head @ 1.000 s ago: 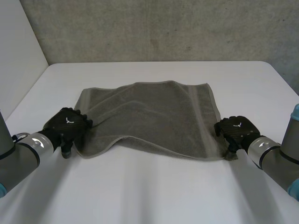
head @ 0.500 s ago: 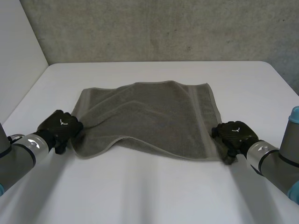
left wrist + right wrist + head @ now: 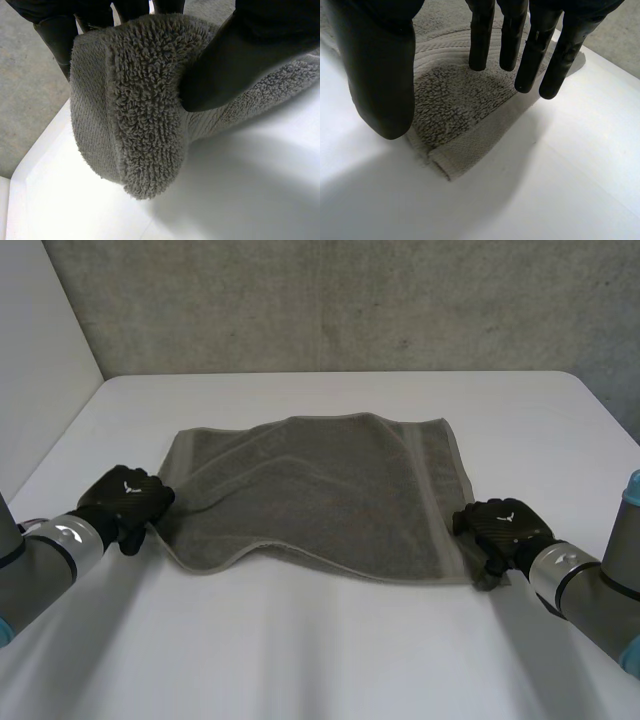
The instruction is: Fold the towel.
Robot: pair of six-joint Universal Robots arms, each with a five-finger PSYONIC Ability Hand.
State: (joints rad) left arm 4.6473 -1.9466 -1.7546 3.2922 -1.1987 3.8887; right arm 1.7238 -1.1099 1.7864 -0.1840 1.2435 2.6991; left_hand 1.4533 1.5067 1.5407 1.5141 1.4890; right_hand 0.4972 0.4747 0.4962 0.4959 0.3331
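- Head view: towel spread nearly flat mid tabletop, near edge wavy, no fold made yet.
- Left hand at near left corner; left wrist view: corner pinched between thumb and fingers, raised off tabletop.
- Right hand at near right corner; right wrist view: fingers straight over corner, thumb beside it, nothing clamped, corner flat on tabletop.
- Progress: very start, one corner gripped.
- Left to do, by the look of it: right grasp, carry near edge over to far edge, flatten, probably fold again.
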